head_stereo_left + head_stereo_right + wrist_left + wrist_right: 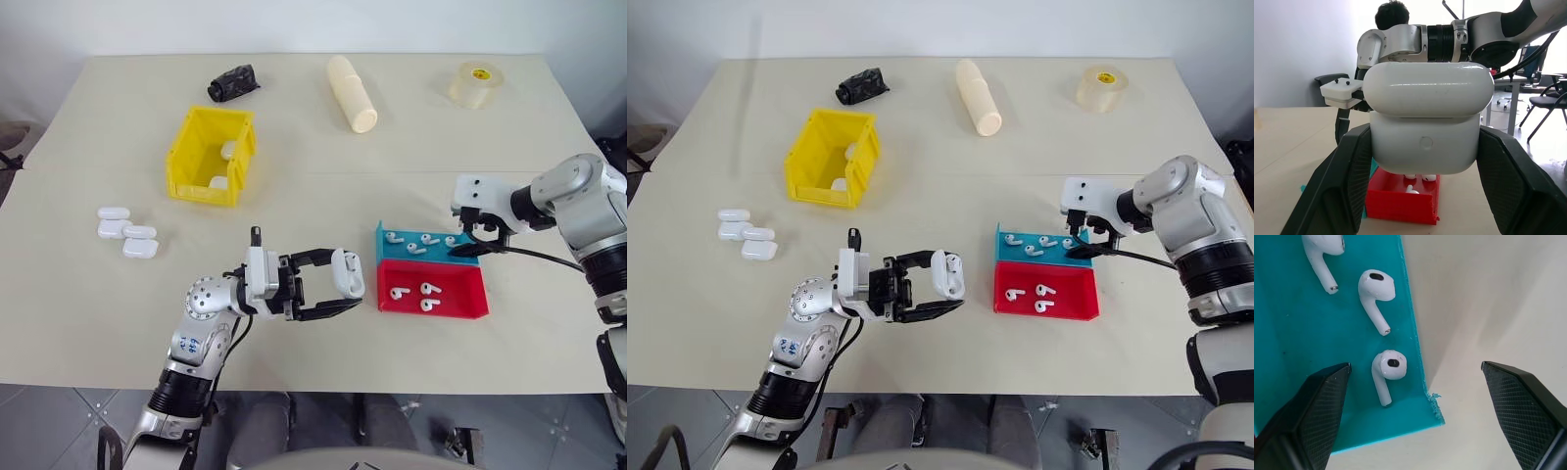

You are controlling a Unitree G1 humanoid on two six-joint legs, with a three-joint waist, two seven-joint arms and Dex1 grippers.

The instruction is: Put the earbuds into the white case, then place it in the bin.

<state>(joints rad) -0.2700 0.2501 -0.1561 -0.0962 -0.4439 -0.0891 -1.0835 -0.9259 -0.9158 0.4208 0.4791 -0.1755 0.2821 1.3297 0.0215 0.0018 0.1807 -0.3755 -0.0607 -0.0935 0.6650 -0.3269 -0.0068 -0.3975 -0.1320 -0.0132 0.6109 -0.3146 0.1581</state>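
My left gripper (pixel 345 282) is shut on the white case (pixel 1425 122), holding it above the table just left of the two trays. The case's lid is open. Several earbuds (pixel 416 243) lie in the blue tray (pixel 384 253), and three more earbuds (pixel 427 290) lie in the red tray (pixel 460 308). My right gripper (pixel 1415 364) hangs open over the blue tray's right end, with one earbud (pixel 1387 369) lying just inside that edge between its fingers. The yellow bin (pixel 201 188) stands at the back left with white cases inside.
Several spare white cases (pixel 125 231) lie at the left of the table. Along the far edge are a black crumpled object (pixel 233 82), a cream cylinder (pixel 353 93) and a tape roll (pixel 476 84).
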